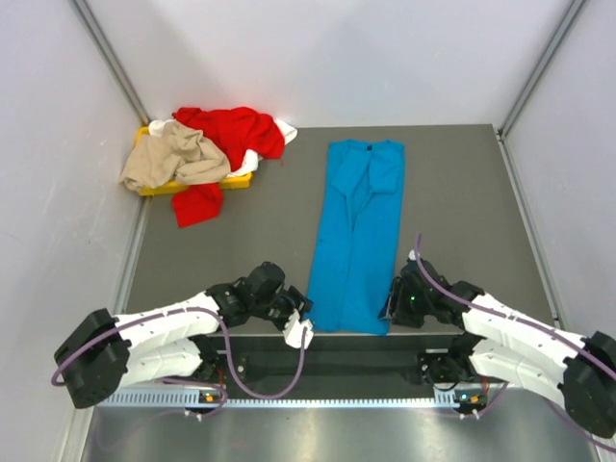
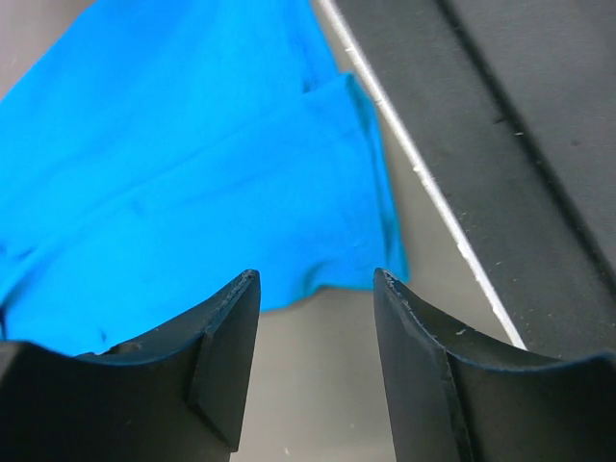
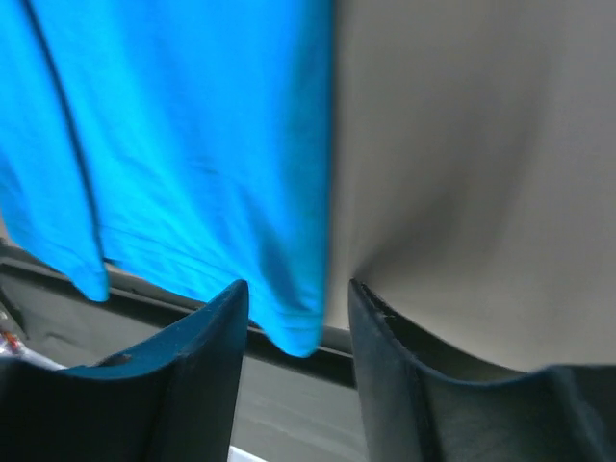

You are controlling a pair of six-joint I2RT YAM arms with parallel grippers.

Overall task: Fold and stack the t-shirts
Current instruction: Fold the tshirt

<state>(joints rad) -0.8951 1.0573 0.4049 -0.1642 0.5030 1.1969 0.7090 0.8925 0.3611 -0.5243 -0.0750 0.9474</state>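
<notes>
A bright blue t-shirt [image 1: 356, 231] lies on the grey table as a long narrow strip, sleeves folded in, its hem at the near edge. My left gripper [image 1: 304, 310] is at the hem's left corner, open; in the left wrist view the fingers [image 2: 316, 279] frame bare table just short of the blue cloth [image 2: 192, 173]. My right gripper [image 1: 393, 306] is at the hem's right corner, and that corner of the shirt [image 3: 192, 144] hangs between its open fingers [image 3: 294, 289] without being pinched. A red t-shirt [image 1: 236, 130], a beige one [image 1: 173, 159] and a white one [image 1: 252, 162] lie heaped at the back left.
The heap sits on a yellow tray [image 1: 236, 181] in the back left corner, with red cloth [image 1: 197, 204] spilling onto the table [image 1: 452, 192]. Pale walls enclose the table on three sides. A metal strip [image 2: 423, 173] marks the near table edge.
</notes>
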